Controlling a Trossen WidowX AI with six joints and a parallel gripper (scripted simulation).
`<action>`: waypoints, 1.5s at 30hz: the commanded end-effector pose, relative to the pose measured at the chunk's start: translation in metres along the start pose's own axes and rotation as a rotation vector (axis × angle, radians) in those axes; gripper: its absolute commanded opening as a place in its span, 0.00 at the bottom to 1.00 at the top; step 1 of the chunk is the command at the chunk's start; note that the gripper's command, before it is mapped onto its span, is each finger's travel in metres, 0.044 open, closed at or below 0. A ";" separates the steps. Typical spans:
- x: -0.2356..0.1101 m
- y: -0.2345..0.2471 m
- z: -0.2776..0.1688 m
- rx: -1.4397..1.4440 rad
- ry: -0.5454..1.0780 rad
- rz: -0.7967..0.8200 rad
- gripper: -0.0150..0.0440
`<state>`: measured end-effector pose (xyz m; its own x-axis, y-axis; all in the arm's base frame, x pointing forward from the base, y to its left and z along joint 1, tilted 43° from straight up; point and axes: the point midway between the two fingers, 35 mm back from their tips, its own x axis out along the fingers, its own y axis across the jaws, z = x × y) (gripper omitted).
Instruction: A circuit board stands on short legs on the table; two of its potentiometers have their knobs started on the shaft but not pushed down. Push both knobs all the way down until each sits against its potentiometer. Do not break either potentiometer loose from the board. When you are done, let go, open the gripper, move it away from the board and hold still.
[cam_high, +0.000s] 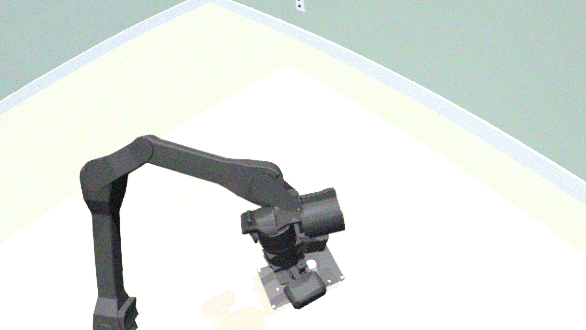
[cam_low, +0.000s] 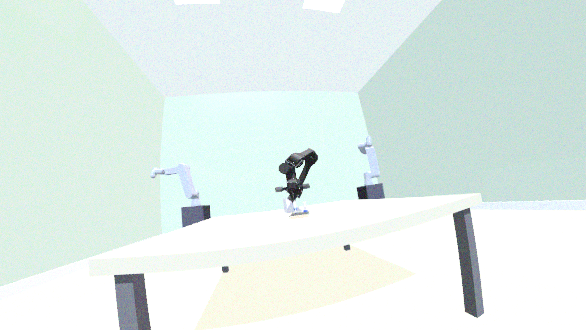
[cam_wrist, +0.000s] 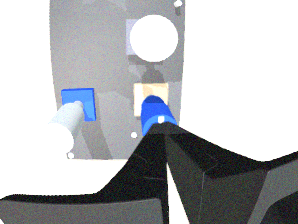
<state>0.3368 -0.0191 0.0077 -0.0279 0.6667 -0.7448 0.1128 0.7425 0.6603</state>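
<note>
The grey circuit board (cam_wrist: 93, 36) (cam_high: 333, 268) (cam_low: 300, 213) lies under my gripper. In the wrist view a blue knob (cam_wrist: 156, 111) sits on a beige potentiometer (cam_wrist: 148, 92) at the board's right. A pale knob (cam_wrist: 64, 127) leans off a blue potentiometer (cam_wrist: 79, 102) at the left. A round white part (cam_wrist: 153, 36) stands further back. My gripper (cam_wrist: 160, 131) (cam_high: 300, 273) (cam_low: 294, 204) is shut, fingers together with nothing between them. Its tips rest right at the near end of the blue knob. How deep either knob sits on its shaft I cannot tell.
The board stands on a white table (cam_high: 425, 225) (cam_low: 350, 220). In the exterior view, two white arms on dark bases (cam_low: 195, 214) (cam_low: 370, 190) stand behind the table's far edge, well away from the board.
</note>
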 end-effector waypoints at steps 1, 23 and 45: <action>0.001 0.000 0.000 0.005 0.000 0.004 0.25; 0.004 0.000 0.000 0.005 0.000 0.004 0.25; 0.008 0.001 0.000 0.005 0.000 0.004 0.25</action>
<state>0.3359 -0.0177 0.0046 -0.0237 0.6689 -0.7430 0.1216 0.7396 0.6620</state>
